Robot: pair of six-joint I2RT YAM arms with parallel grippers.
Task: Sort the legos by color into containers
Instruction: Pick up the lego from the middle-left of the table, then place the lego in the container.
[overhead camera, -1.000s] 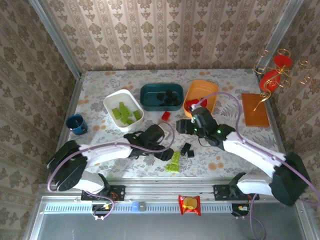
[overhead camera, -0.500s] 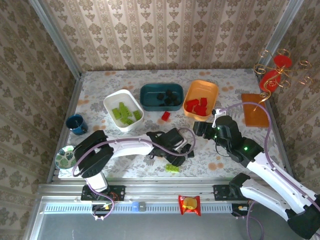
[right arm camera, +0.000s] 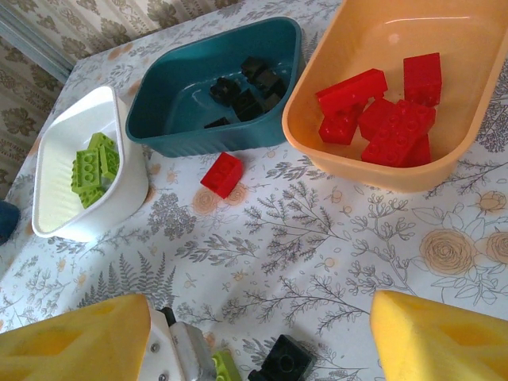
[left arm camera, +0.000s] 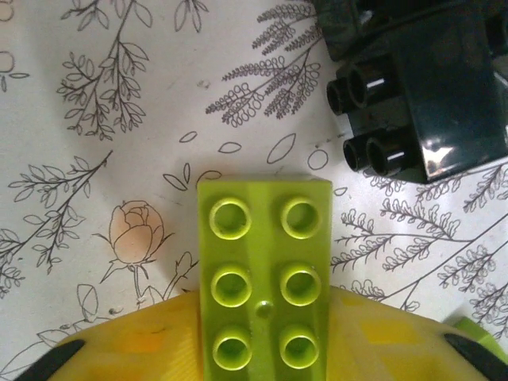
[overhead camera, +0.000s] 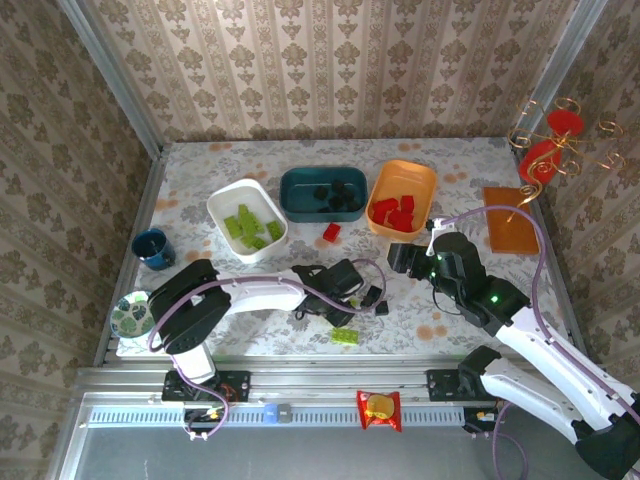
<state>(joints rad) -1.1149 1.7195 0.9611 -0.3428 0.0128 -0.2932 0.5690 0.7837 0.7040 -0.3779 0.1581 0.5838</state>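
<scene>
A lime green lego (left arm camera: pixel 266 278) lies studs-up on the flowered table, and my left gripper (left arm camera: pixel 266 337) is closing on its near end, one yellow pad (left arm camera: pixel 119 349) against each long side. From above, that gripper (overhead camera: pixel 338 312) is right over the green lego (overhead camera: pixel 345 335). Black legos (overhead camera: pixel 374 299) (left arm camera: pixel 421 103) lie just beyond it. A red lego (overhead camera: pixel 331 232) (right arm camera: pixel 221 174) lies loose in front of the teal tray (overhead camera: pixel 295 205). The white tray (overhead camera: pixel 222 200) holds green bricks and the orange tray (overhead camera: pixel 425 185) holds red ones. My right gripper (overhead camera: pixel 400 258) (right arm camera: pixel 262 341) hovers open, with nothing between its fingers.
A blue cup (overhead camera: pixel 152 248) stands at the left and a small patterned dish (overhead camera: pixel 130 315) by the left arm. A brown slab (overhead camera: pixel 510 220) and a red-and-gold wire stand (overhead camera: pixel 548 150) are at the right. A snack packet (overhead camera: pixel 379 408) lies on the front rail.
My left gripper has gone from open to closing on the green lego. My right arm drew back from the orange tray toward the right, then held still.
</scene>
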